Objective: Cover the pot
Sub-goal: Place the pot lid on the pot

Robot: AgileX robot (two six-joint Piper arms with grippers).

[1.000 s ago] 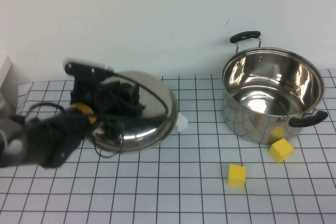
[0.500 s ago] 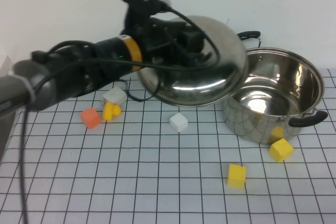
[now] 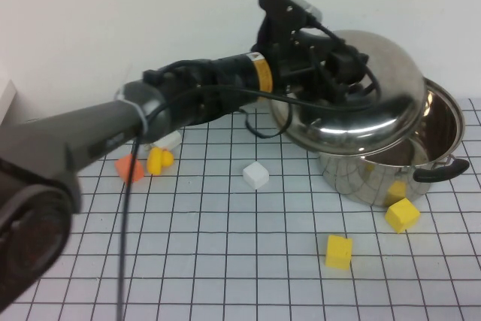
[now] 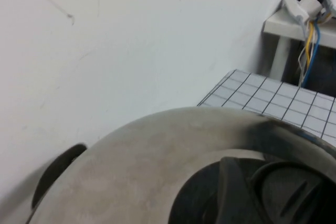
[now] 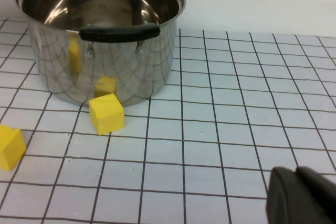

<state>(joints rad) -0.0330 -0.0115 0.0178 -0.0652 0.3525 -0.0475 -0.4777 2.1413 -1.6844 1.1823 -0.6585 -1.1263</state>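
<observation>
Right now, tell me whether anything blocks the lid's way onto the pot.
Nothing visible does. The left hand holds the lid tilted above the open pot. The yellow cubes lie on the table beside it. The right hand sits low, off to the side.

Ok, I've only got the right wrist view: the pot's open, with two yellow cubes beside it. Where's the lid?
Observer: The left gripper holds the lid by its knob. The lid is tilted over the left side of the pot and is not seated.
Operator: Anything else on the table that I can't see?
Observer: A white cube lies to the pot's left, and an orange cube lies farther left.
Operator: And the right gripper?
Observer: The high view doesn't show it at all. Only a dark bit of the right gripper appears, at the edge of your own view.
</observation>
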